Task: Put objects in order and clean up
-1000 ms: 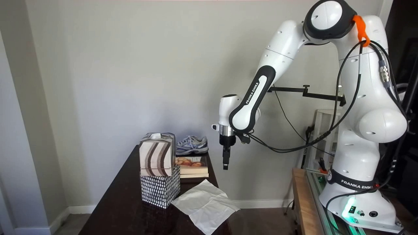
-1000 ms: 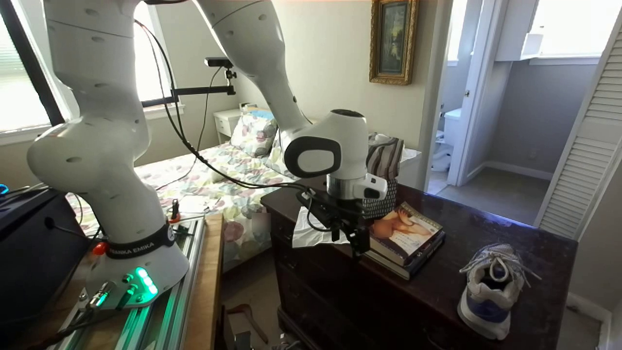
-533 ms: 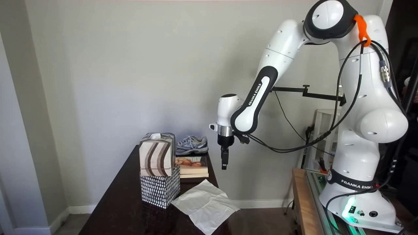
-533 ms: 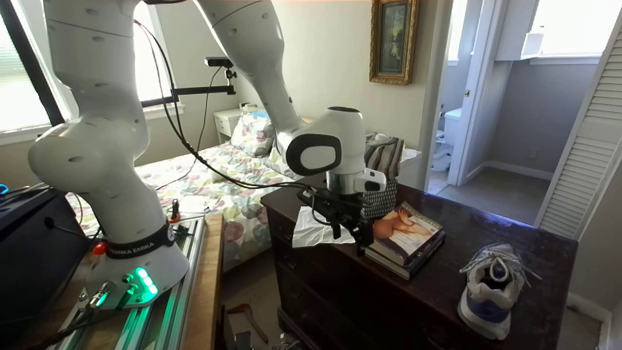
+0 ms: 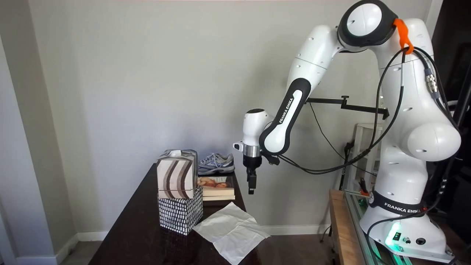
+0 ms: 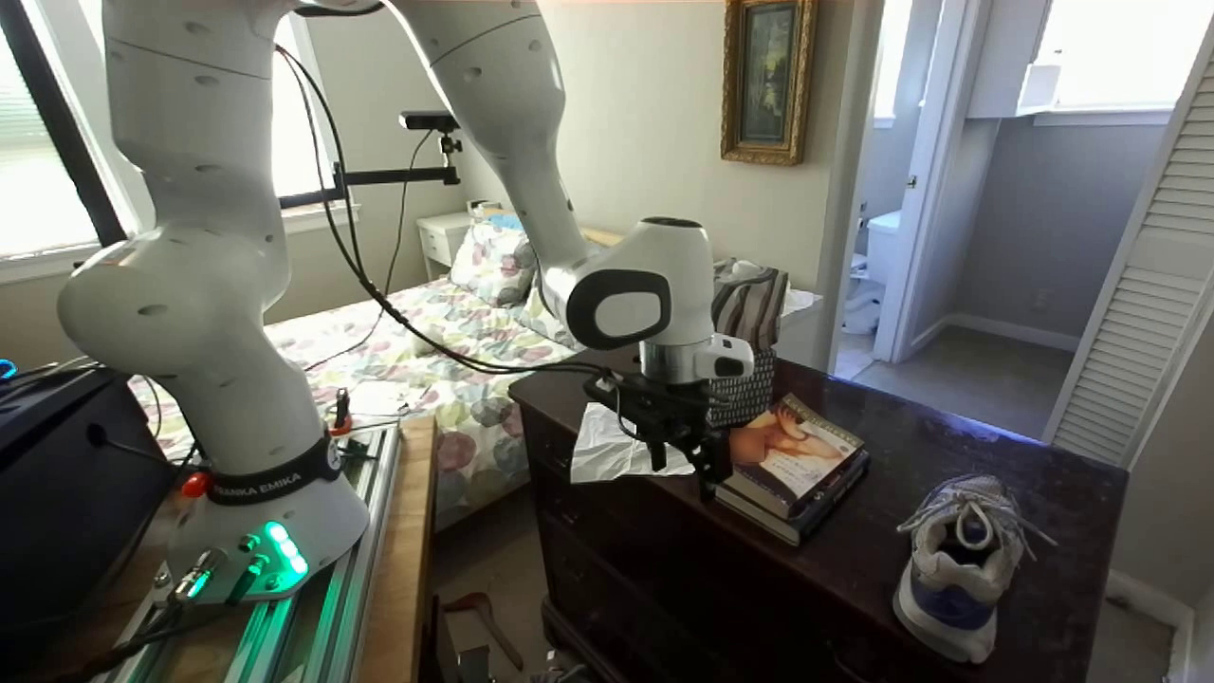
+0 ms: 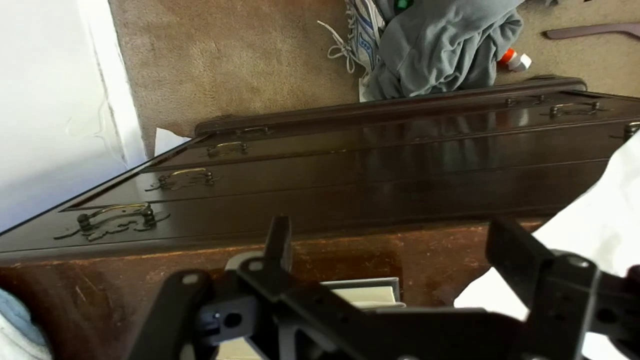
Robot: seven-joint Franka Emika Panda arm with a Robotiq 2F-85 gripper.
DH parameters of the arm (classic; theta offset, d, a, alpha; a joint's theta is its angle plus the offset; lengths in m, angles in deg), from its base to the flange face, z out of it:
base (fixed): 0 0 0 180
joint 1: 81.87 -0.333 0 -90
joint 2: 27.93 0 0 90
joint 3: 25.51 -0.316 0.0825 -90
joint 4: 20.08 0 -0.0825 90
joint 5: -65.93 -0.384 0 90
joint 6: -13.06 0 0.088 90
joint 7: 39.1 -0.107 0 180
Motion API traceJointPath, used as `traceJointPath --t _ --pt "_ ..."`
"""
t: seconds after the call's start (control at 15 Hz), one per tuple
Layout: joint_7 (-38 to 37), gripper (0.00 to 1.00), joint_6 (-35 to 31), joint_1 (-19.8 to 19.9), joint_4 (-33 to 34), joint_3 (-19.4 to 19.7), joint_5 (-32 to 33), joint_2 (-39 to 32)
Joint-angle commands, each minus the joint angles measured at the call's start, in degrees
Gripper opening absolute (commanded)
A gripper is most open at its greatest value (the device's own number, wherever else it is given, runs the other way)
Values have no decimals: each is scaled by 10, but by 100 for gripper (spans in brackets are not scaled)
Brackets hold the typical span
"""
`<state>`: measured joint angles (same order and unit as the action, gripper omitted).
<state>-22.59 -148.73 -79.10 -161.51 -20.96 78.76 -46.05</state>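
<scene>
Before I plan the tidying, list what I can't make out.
Both exterior views: patterned box, its top hidden under the striped item.
In an exterior view: lower book, top mostly under upper book.
Wrist view: white sheet, cut off at the right edge; floor shoe, partly hidden by gray cloth.

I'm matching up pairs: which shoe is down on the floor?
The shoe against the grey cloth, at the wrist view's top; the other shoe stands on the dresser.

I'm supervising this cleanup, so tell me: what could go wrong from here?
The white sheet overhangs the edge of the dresser and might slip off. The open gripper hangs near the stacked books and could nudge them. The striped item, atop the patterned box, may topple if bumped.
</scene>
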Motion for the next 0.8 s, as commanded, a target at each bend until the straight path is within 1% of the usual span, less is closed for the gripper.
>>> traceJointPath --t 0.0,0.33,0.73 --pt "-14 100 -20 2 41 14 20 -51" --pt "-3 100 -36 18 98 5 4 -115" --pt "-6 100 -63 22 163 1 0 -171"
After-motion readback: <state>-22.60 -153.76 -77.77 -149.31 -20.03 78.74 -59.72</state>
